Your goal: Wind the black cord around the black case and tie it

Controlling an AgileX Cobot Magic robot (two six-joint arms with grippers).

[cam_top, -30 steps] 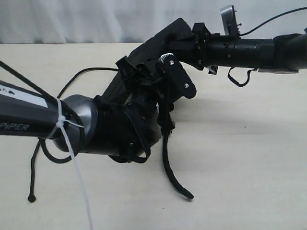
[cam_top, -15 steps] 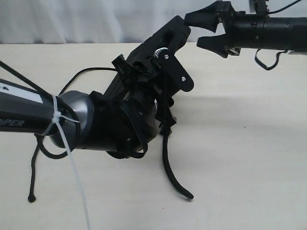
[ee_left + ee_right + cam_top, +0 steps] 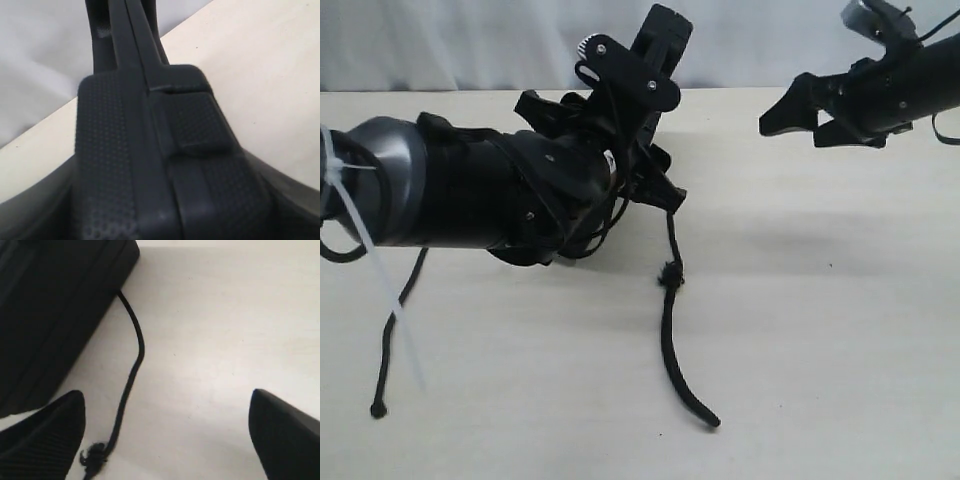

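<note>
Noted pale table below both grippers. Found black case pinched in left gripper, tilted, one end standing above it. Logged right gripper spread wide, holding nothing, well apart from the case. Traced black cord dropping from the case below left gripper onto the table, loose end lying beyond. Spotted frayed knot partway along it, showing beside one jaw in the right wrist view.

Lab setup: pale tabletop, white backdrop.
</note>
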